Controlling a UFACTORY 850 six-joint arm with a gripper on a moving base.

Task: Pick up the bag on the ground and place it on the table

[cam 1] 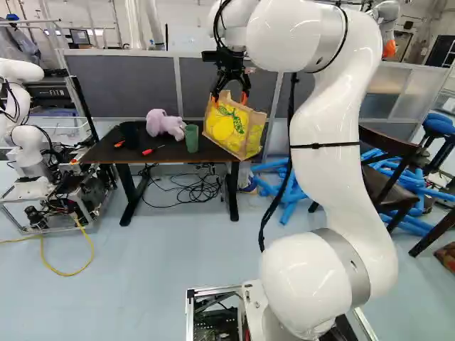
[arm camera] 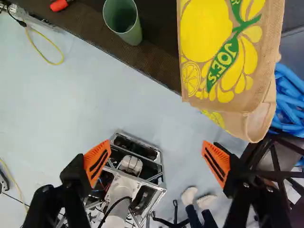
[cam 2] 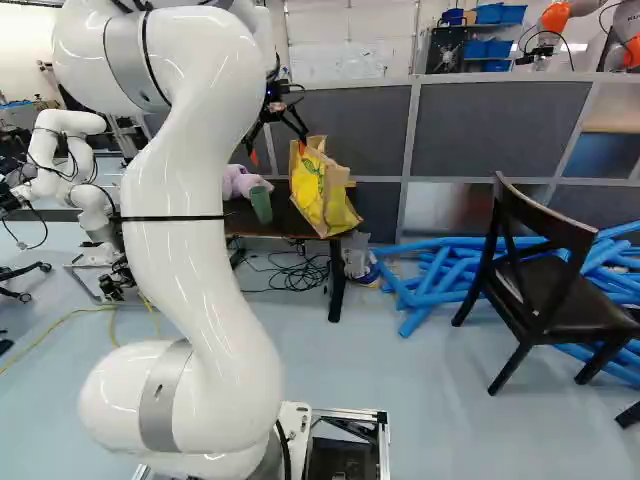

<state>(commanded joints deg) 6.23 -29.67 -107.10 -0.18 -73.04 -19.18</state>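
My gripper (cam 1: 229, 95) is above the right end of the dark table (cam 1: 106, 153) in the left base view, near the top of the yellow lemon-print bag (cam 1: 226, 129). In the right base view the bag (cam 2: 322, 190) leans at the table's end, partly past its edge. The wrist view shows my gripper (arm camera: 156, 159) open, its orange pads wide apart with nothing held. The bag (arm camera: 219, 52) lies ahead of the fingers, not between them, and its lower side juts over the table edge.
A green cup (cam 1: 192, 138), a purple plush toy (cam 1: 163, 123) and red-handled tools (cam 1: 152, 150) are on the table beside the bag. Blue foam tubes (cam 2: 440, 280) and a dark chair (cam 2: 550, 285) stand to the right. Another robot (cam 1: 28, 142) is at the left.
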